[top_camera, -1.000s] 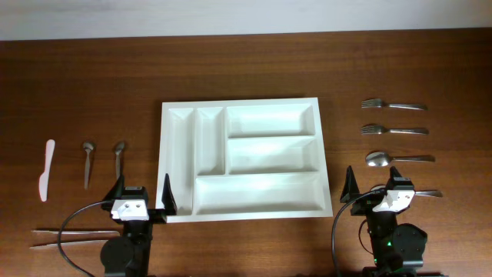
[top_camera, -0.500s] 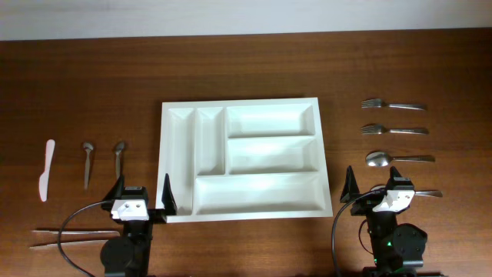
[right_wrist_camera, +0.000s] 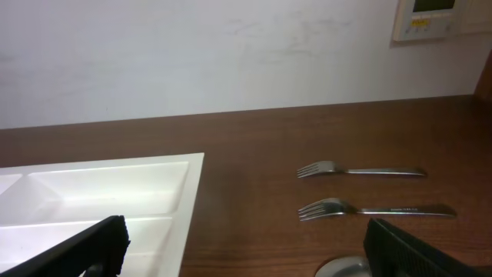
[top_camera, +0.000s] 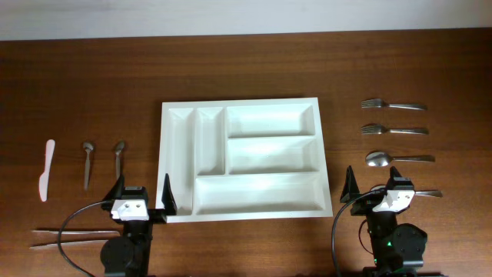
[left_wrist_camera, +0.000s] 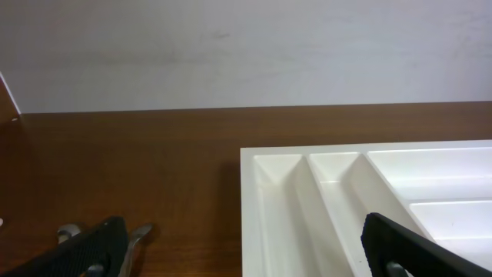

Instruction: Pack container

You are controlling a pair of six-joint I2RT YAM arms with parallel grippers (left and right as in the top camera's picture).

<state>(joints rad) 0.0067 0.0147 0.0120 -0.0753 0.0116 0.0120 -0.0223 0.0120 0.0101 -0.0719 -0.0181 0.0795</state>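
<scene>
Since nothing has shifted over the past second, packing has not begun: the container (top_camera: 269,154) lies centred on the surface (top_camera: 246,69), all five compartments empty. Left end effector (top_camera: 143,192) and right end effector (top_camera: 375,188) stand wide open, empty, flanking its near edge.

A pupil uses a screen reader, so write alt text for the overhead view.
An empty white five-compartment tray lies on a wooden table. To its left are a white knife, two spoons and two sticks; to its right, two forks, a spoon and a partly hidden utensil. The left claw and right claw, both open, sit at the near edge.
</scene>
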